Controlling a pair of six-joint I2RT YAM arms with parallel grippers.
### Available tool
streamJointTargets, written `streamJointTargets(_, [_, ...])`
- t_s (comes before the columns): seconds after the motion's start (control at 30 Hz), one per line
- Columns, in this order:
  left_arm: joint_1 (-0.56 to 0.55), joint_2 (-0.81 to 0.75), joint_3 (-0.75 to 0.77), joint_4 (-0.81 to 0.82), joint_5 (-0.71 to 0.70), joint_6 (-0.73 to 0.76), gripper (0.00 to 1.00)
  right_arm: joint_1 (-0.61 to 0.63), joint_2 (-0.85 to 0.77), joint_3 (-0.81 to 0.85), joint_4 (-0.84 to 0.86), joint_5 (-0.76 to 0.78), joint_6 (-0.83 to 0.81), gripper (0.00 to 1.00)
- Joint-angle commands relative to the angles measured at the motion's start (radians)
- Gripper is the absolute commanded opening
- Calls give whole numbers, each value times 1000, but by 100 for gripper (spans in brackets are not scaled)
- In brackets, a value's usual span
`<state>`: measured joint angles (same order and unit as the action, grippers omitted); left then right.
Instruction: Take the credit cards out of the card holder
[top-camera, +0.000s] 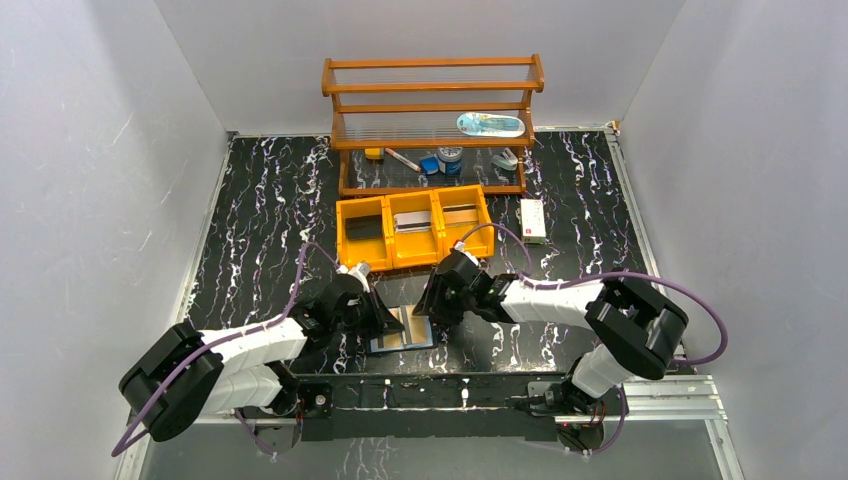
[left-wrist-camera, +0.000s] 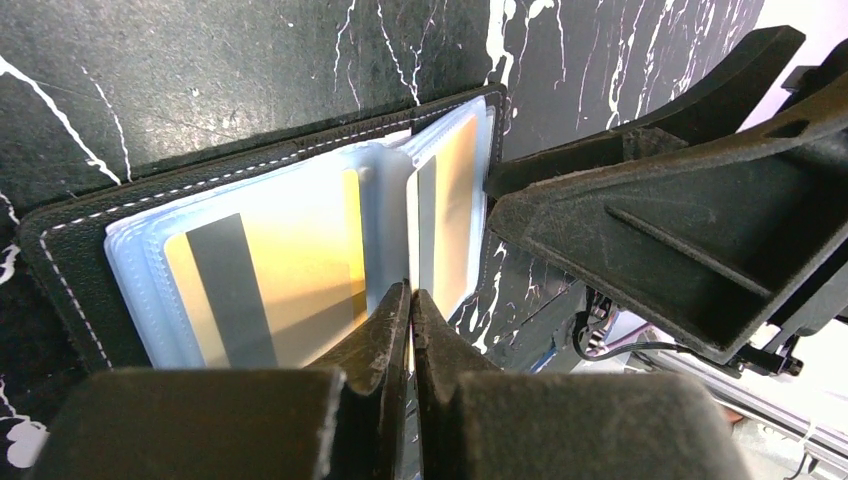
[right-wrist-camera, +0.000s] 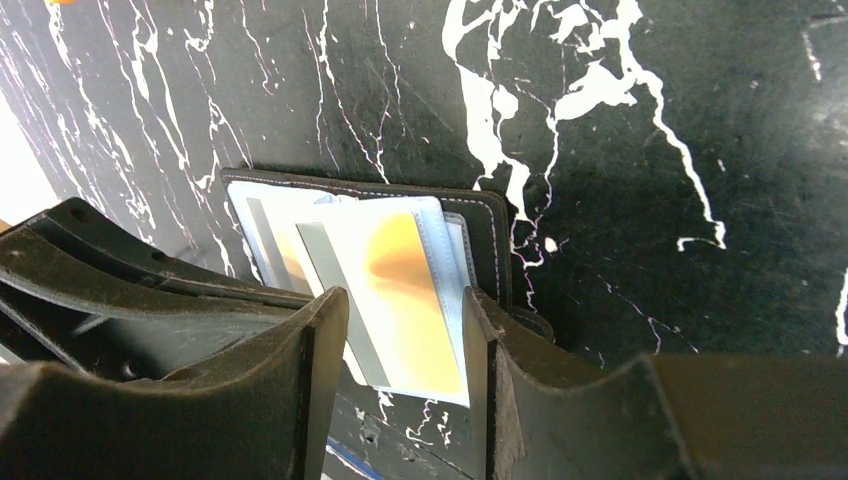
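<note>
**Operator:** Where is the card holder?

**Helper:** The card holder (left-wrist-camera: 60, 250) lies open on the table (top-camera: 270, 200), black side down. Gold credit cards (left-wrist-camera: 300, 270) with a grey stripe sit in its clear pockets.

**Operator:** And my pincers?

**Helper:** Your left pincer (left-wrist-camera: 410, 300) is at the card holder's middle, clenched tight right at the middle fold. I cannot tell if a card edge is caught in it. Your right pincer (right-wrist-camera: 405, 300) is at the card holder's right edge, fingers apart, grasping nothing. One finger seems to press that edge down.

**Operator:** How do I do this well?

**Helper:** Press down with the right one so the card holder cannot slide. Pull slowly, straight out of the pocket. If only plastic comes, let go and pinch again.

**Operator:** What is in the yellow bin?

**Helper:** The yellow bin (top-camera: 415, 260) is just behind the card holder. Its left box has a dark thing (top-camera: 363, 228). The middle box has pale flat things (top-camera: 413, 222). The right box has a brownish flat thing (top-camera: 460, 215).
</note>
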<state>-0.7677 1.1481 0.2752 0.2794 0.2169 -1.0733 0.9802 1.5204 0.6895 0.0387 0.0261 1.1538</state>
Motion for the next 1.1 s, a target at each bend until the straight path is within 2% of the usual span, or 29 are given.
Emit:
streamJointTargets(0.0, [-2, -17, -1, -31, -21, 22, 0, 3, -60, 33, -57, 24, -52, 55])
streamJointTargets(0.23, [-2, -10, 4, -20, -18, 27, 0, 5, -116, 26, 51, -52, -115, 55])
streamJointTargets(0.43, [-1, 9, 14, -14, -4, 37, 0, 19, -18, 49, 87, -113, -113, 56])
streamJointTargets(0.63, [-2, -8, 18, -41, -8, 47, 0, 20, 64, 68, -72, 7, -52, 56])
streamJointTargets(0.73, [-3, -38, 43, -125, -44, 78, 0, 20, 70, 60, -139, 65, -10, 56])
streamJointTargets(0.93, [-1, -75, 39, -147, -62, 73, 0, 20, 77, 55, -111, 43, -10, 56])
streamJointTargets(1.07, [-2, -76, 30, -113, -53, 63, 9, 20, 76, 52, -91, 27, -14, 55])
